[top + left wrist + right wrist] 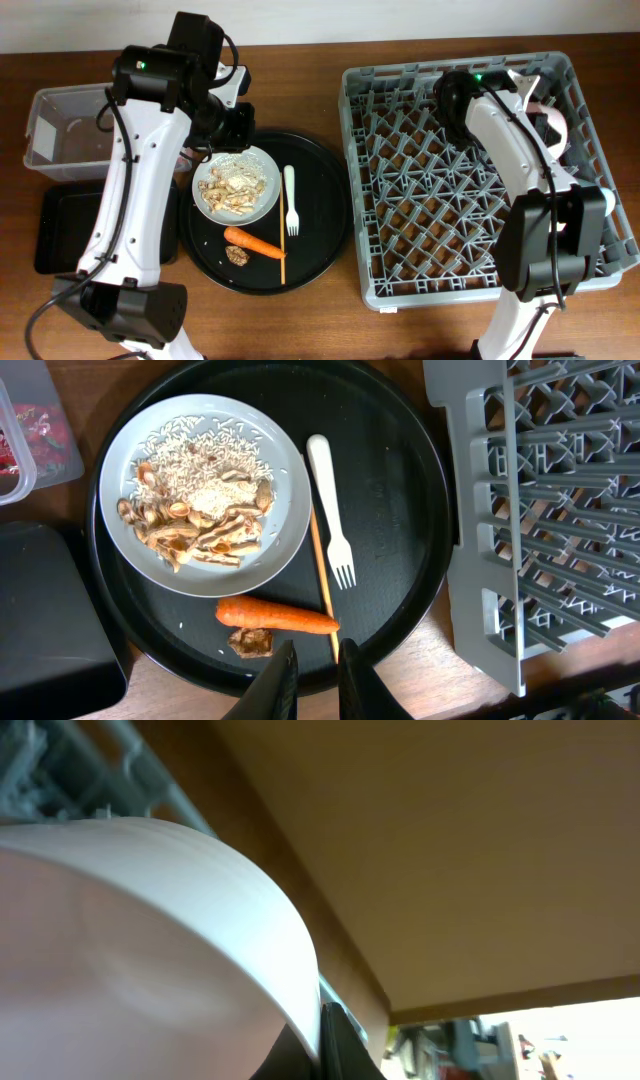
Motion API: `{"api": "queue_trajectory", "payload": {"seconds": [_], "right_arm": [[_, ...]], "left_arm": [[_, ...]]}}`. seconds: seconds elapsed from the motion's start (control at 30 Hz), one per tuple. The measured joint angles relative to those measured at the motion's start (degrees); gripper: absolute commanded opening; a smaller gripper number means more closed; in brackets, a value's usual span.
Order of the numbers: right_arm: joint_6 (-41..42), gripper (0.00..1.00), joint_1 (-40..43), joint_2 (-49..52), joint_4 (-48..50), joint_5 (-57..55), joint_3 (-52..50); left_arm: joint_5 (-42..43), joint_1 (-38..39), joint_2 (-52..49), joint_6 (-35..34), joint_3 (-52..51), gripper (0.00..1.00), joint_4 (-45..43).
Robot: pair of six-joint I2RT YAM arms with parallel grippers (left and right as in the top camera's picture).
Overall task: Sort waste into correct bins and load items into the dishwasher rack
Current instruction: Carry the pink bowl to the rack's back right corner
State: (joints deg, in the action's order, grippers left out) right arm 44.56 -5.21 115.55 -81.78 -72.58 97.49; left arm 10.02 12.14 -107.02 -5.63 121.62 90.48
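Observation:
A pale plate (pixel 237 186) (pixel 205 495) of beige food scraps sits on the round black tray (pixel 320 240). Beside it lie a white fork (pixel 291 200) (pixel 330 510), a chopstick (pixel 322 575), an orange carrot (pixel 252 242) (pixel 277 617) and a brown lump (pixel 238 257) (pixel 250 643). My left gripper (pixel 235 125) (pixel 315 670) hangs high above the tray, fingers close together and empty. My right gripper (pixel 545 115) (pixel 320 1040) is shut on the rim of the pink bowl (pixel 556 122) (pixel 150 940) over the grey rack (pixel 420 200). The cup is partly in view under my right arm.
The clear box (pixel 65 125) stands at the far left with a red wrapper (pixel 25 435) inside. The shallow black rectangular tray (pixel 65 230) lies in front of it. The rack's corner (pixel 480 610) sits close to the round tray's right edge.

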Motion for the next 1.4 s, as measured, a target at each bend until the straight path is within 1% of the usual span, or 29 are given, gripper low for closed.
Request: {"api": "queue_trajectory", "payload": {"seconds": [0.03, 0.07, 0.1, 0.17, 0.33, 0.47, 0.53, 0.6, 0.63, 0.67, 0.7, 0.73, 0.87, 0.97, 1.13, 1.17, 1.2, 1.23, 1.27, 1.33, 1.4], "right_arm": [[-0.2, 0.04, 0.2, 0.0, 2.3, -0.8, -0.1], [-2.4, 0.04, 0.8, 0.0, 7.6, -1.9, -0.2], [-4.3, 0.04, 1.3, 0.0, 10.5, -2.3, -0.2], [-8.6, 0.04, 1.9, 0.0, 14.0, -3.0, -0.2], [-11.2, 0.04, 2.0, 3.6, 14.5, -3.5, -0.2], [-11.4, 0.04, 2.0, 5.6, 14.2, -3.3, -0.2], [-11.4, 0.06, 1.6, 5.6, 13.9, -2.8, -0.2], [-11.3, 0.13, 1.2, 5.6, 13.1, -1.4, -0.2], [-11.3, 0.22, 1.1, 5.5, 12.0, 0.5, -0.1], [-11.1, 0.35, 1.1, 5.5, 11.1, 2.7, 0.0], [-11.0, 0.40, 1.0, 5.5, 9.6, 6.3, 0.1], [-11.1, 0.43, 0.7, 5.5, 7.7, 11.6, 0.1], [-11.7, 0.45, -0.2, 5.7, 3.7, 23.1, 0.0], [-11.7, 0.45, -0.2, 5.7, 0.7, 27.9, 0.0], [-10.8, 0.45, -0.1, 5.7, -0.2, 29.2, 0.0], [-10.2, 0.42, -0.1, 5.5, -0.1, 29.5, 0.0], [-9.6, 0.38, 0.2, 4.2, 0.3, 30.8, 0.0], [-9.9, 0.20, 0.6, 2.9, 1.3, 32.3, 0.2], [-13.3, 0.04, 2.4, -0.2, 4.8, 36.8, 1.8], [-18.4, 0.04, 6.5, -4.2, 7.5, 43.8, 5.4], [-20.9, 0.04, 11.9, -5.6, 10.1, 49.3, 7.6]], "left_arm": [[0.0, 0.0, 0.0, 0.0, 0.0, 0.15, 0.0], [0.0, 0.0, 0.0, 0.0, 0.0, 0.15, 0.0], [0.0, 0.0, 0.0, 0.0, 0.0, 0.15, 0.1], [0.0, 0.0, 0.0, 0.0, 0.0, 0.15, 0.2], [0.0, 0.0, 0.0, 0.0, 0.0, 0.15, 0.2], [0.0, 0.0, 0.0, 0.0, 0.0, 0.15, 0.2], [0.0, 0.0, 0.0, 0.0, 0.0, 0.15, 0.1], [0.0, 0.0, 0.0, 0.0, 0.0, 0.15, 0.2], [0.0, 0.0, 0.0, 0.0, 0.0, 0.15, 0.2], [0.0, 0.0, 0.0, 0.0, 0.0, 0.15, 0.2], [0.0, 0.0, 0.0, 0.0, 0.0, 0.15, 0.2], [0.0, 0.0, 0.0, 0.0, 0.0, 0.15, 0.0], [0.0, 0.0, 0.0, 0.0, 0.0, 0.15, -0.5], [0.0, 0.0, 0.0, 0.0, 0.0, 0.15, -0.8], [0.0, 0.0, 0.0, 0.0, 0.0, 0.16, -0.9], [0.0, 0.0, 0.0, 0.0, 0.0, 0.16, -0.9], [0.0, 0.0, 0.0, 0.0, 0.0, 0.16, -0.9], [0.0, 0.0, 0.0, 0.0, 0.0, 0.16, -0.9], [0.0, 0.0, 0.0, 0.0, 0.0, 0.16, -0.9], [0.0, 0.0, 0.0, 0.0, 0.0, 0.16, -0.9], [0.0, 0.0, 0.0, 0.0, 0.0, 0.16, -0.8]]}}
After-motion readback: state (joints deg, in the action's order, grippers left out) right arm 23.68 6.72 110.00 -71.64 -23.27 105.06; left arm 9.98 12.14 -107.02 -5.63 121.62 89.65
